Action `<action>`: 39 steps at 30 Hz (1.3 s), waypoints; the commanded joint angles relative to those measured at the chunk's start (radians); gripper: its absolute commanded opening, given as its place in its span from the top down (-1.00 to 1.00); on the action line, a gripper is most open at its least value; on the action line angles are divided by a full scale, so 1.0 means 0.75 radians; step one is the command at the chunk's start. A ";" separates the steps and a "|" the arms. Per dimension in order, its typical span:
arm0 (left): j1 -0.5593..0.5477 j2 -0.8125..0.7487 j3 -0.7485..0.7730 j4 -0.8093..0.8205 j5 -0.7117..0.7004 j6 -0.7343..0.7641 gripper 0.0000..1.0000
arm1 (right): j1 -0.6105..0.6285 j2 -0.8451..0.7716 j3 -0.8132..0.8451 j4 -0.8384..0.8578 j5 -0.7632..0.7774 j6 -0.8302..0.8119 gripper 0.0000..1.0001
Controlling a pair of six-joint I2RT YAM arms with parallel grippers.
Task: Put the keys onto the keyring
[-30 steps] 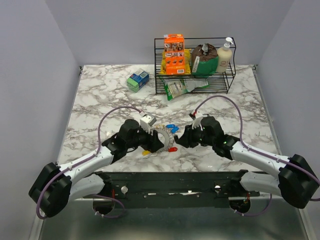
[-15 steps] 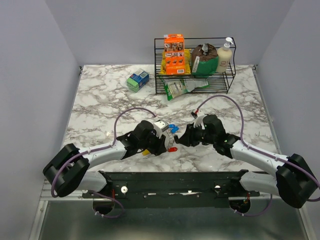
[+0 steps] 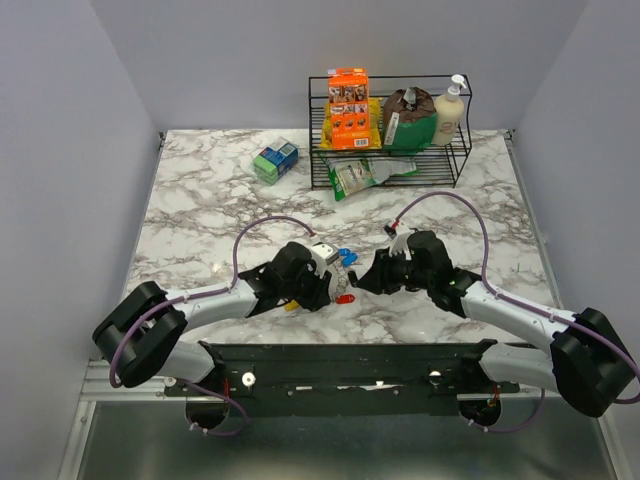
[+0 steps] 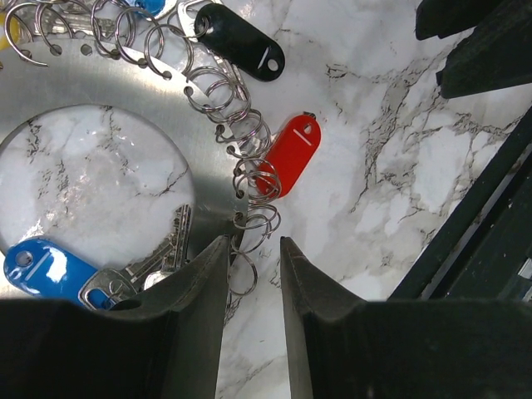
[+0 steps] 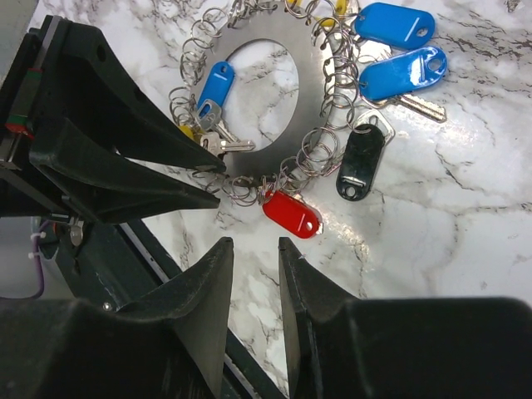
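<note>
Keyring (image 4: 108,83) of flat silvery metal, a disc with a round hole and small wire loops all round its rim, lies flat on the white grey-veined marble table (image 3: 200,180), between the two grippers and near the front edge. Several loops carry tags. A red plastic key tag (image 4: 288,155) lies on the marble just outside the rim, on the side toward the arm bases. A black plastic key tag (image 4: 239,43) sits further along the same rim, apart from the red one. A blue-tagged silver key (image 4: 46,268) lies partly over the disc's hole, its blade close beside one finger of the left gripper (image 4: 252,270). Two more blue-tagged keys (image 5: 403,71) lie side by side outside the far rim. A yellow tag (image 3: 292,306) peeks out beside the left arm.

The left gripper is low at the disc's rim. Its black fingers stand a narrow gap apart with one wire loop in that gap, and I cannot tell whether they pinch it. The right gripper (image 5: 256,249) faces it from the other side with its fingers narrowly parted. Only bare marble shows between them, and the red tag lies just beyond the tips, apart from them.

At the back stands a black wire rack (image 3: 320,170) holding an orange carton (image 3: 349,95) and a white pump bottle (image 3: 449,110). A small green-and-blue box (image 3: 276,160) sits to its left.
</note>
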 commanded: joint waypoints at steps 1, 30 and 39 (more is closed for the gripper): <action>-0.018 0.010 0.040 -0.028 -0.071 0.011 0.20 | -0.010 -0.002 -0.016 0.032 -0.032 0.007 0.25; -0.086 0.088 0.142 -0.104 -0.153 0.030 1.00 | -0.016 0.019 -0.024 0.053 -0.058 0.017 0.25; -0.086 0.096 0.185 -0.102 -0.104 0.017 0.98 | -0.016 0.033 -0.014 0.059 -0.114 -0.026 0.22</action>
